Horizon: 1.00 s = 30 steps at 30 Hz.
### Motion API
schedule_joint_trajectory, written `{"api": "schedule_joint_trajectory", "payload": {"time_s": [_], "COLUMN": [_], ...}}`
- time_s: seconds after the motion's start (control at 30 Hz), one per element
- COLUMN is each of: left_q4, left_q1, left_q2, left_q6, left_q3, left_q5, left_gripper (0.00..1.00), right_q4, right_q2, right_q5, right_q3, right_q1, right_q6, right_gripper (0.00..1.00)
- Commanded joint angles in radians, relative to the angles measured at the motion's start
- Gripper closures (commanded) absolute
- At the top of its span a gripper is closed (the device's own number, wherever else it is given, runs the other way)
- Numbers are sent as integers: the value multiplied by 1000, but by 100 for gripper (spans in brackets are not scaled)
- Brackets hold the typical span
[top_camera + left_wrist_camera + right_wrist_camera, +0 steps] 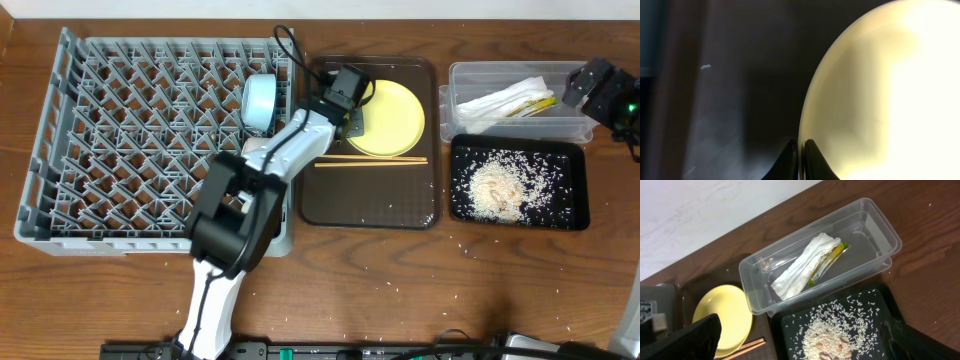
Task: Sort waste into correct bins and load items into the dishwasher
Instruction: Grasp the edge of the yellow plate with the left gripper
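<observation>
My left gripper [351,110] [801,155] is shut on the left rim of the round yellow plate [392,118] [880,100], which lies in the brown serving tray [370,205]. A pair of wooden chopsticks [372,160] [747,347] lies just in front of the plate [722,315]. The light blue bowl [258,100] stands on edge in the grey dishwasher rack [120,150]. A white napkin [800,267] and a yellow-green wrapper [829,259] lie in the clear tub [500,68] [880,215]. Rice crumbs [497,185] [830,337] cover the black tray [570,160] [790,325]. My right gripper [598,88] [805,347] hangs open above the bins.
A few rice grains are scattered on the wooden table [470,270] in front of the black tray. The left arm reaches from the front edge over the rack's right side. The rack's right wall stands close beside the brown tray.
</observation>
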State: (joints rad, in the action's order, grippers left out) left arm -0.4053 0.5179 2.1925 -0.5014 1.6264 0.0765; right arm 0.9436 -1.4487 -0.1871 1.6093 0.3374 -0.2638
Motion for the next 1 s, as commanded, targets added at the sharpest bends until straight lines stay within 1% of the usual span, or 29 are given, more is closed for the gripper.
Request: {"api": "schedule_joint_trajectory", "payload": {"time_s": [0.0, 0.17, 0.23, 0.33, 0.43, 0.47, 0.53, 0.63, 0.67, 0.73, 0.8, 0.97], "left_q4": [-40, -84, -93, -126, -173, -190, -193, -187, -179, -154, -142, -95], "left_q1": [-2, -2, -2, -5, -8, -9, -9, -8, -8, -8, -1, 47], "left_q2": [-106, -135, -135, -135, -133, -129, -122, -112, -105, -94, -86, -73], "left_q6": [26, 26, 26, -32, -160, -232, -295, -385, -407, -404, -378, -226], "left_q3": [-1, -1, -1, -1, -1, -5, -9, -19, -20, -20, -20, -20], "left_q5": [-31, -93, -96, -93, -92, -92, -97, -104, -103, -90, -55, 106], "left_gripper": [93, 93, 93, 92, 65, 51, 40, 28, 27, 27, 27, 24], "right_q4": [0, 0, 0, 0, 0, 0, 0, 0, 0, 0, 0, 0], "right_q2": [2, 2, 2, 2, 2, 2, 2, 2, 2, 2, 2, 2], "right_q5": [-4, -4, -4, -4, -4, -4, -4, -4, -4, -4, -4, -4], "right_q3": [13, 13, 13, 13, 13, 13, 13, 13, 13, 13, 13, 13], "right_q1": [3, 3, 3, 3, 3, 3, 3, 3, 3, 3, 3, 3], "right_q6": [-13, -13, -13, -13, -13, -13, -13, -13, -13, -13, -13, -13], "right_gripper": [1, 1, 1, 1, 1, 1, 1, 1, 1, 1, 1, 1]}}
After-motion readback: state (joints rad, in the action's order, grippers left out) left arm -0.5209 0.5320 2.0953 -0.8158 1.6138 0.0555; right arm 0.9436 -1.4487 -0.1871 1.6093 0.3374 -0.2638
